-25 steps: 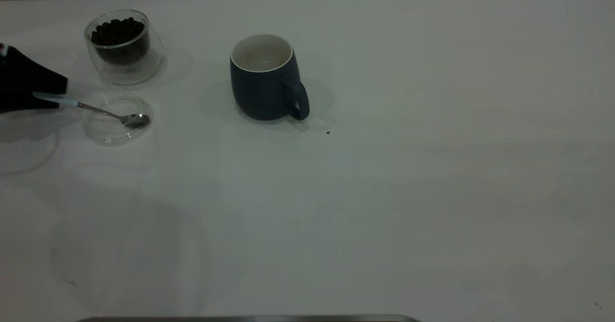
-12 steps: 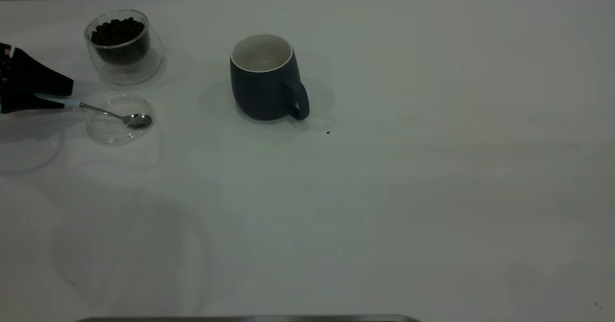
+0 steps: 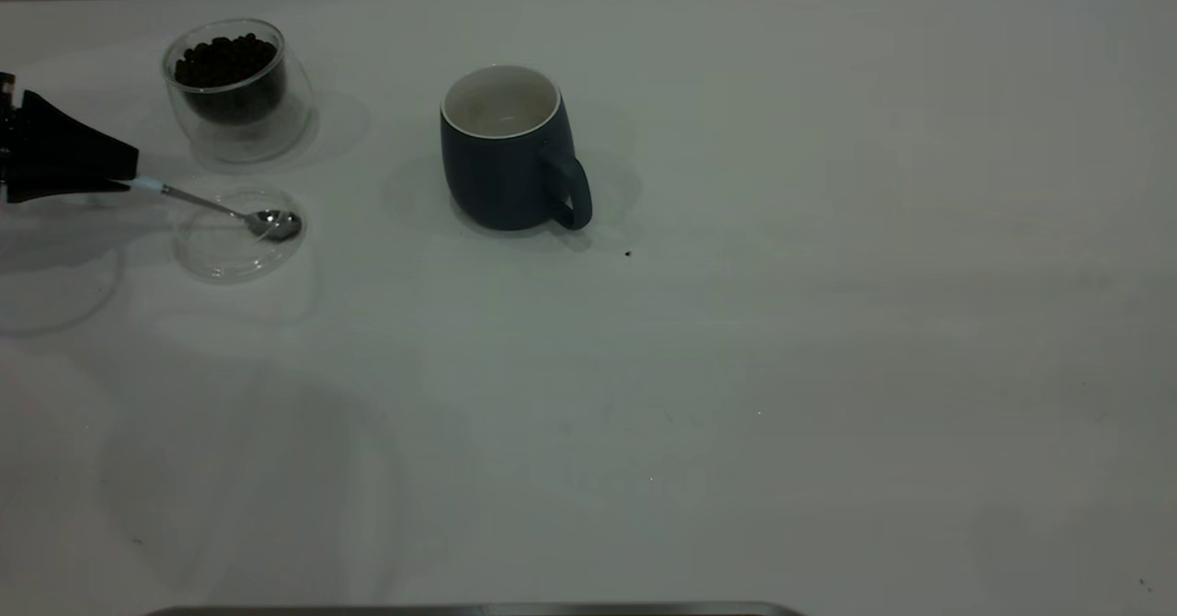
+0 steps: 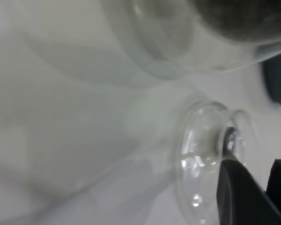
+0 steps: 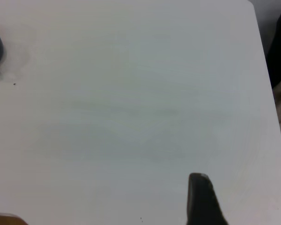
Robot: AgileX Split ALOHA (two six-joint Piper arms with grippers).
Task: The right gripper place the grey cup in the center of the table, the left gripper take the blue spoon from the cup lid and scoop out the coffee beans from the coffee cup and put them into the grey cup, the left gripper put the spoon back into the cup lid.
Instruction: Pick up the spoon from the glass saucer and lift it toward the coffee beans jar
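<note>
Exterior view, blue spoon [image 3: 221, 207]: small shiny metal teaspoon, thin neck, pale blue handle; the handle end is hidden between the tips of the left gripper, the oval bowl sits over the far-right part of the cup lid; whether the bowl touches the lid cannot be told.
Left gripper [image 3: 124, 175]: at the table's left edge, flat tapered black jaws still closing on the spoon handle, tips pointing toward the lid.
Cup lid [image 3: 221, 253]: clear shallow round disc, flat on the table, just in front of the coffee cup; faint glass rim with small highlights.
Left wrist view: lid [image 4: 196, 154] seen as a clear ringed disc; the spoon's metal bowl [image 4: 229, 138] glints at its centre, just past the black jaw tips [image 4: 253, 197].
Coffee cup [image 3: 234, 92]: clear double-walled glass tumbler, rounded sides, upright at the far left of the table, close to the gripper.
Coffee beans [image 3: 225, 60]: dark, nearly black ovals, heaped in the inner glass almost to the rim.
Grey cup [image 3: 506, 152]: rounded dark blue-grey mug, white inside and rim, loop handle turned toward the near right; upright, left of the table's middle, well apart from the tumbler; inside looks empty.
Table [image 3: 782, 340]: wide plain white matte top; one tiny dark speck [image 3: 628, 253] lies near the mug's handle.
Right gripper [image 5: 203, 201]: only one black fingertip shows in the right wrist view, above bare tabletop; opening cannot be told.
</note>
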